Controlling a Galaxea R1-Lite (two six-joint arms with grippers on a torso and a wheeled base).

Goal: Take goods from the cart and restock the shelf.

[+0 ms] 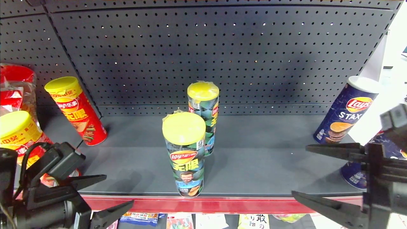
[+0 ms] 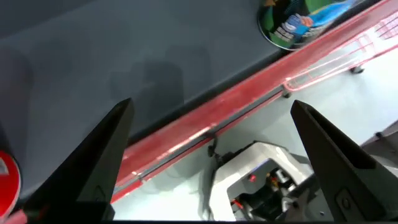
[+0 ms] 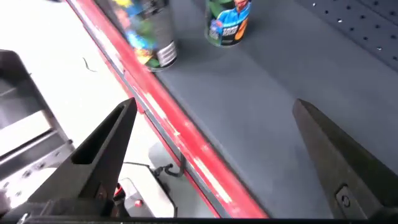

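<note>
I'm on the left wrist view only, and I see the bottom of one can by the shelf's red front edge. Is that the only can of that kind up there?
Observer: No. Two green cans with yellow lids stand upright in the middle of the shelf: the front can at the red edge, the second can right behind it.
Operator: What stands to either side of them?
Observer: A red can toward the robot's left and a blue can toward its right, both apart from the green pair.
Operator: And the other arm?
Observer: The right tool hangs open and empty before the shelf's right end.
</note>
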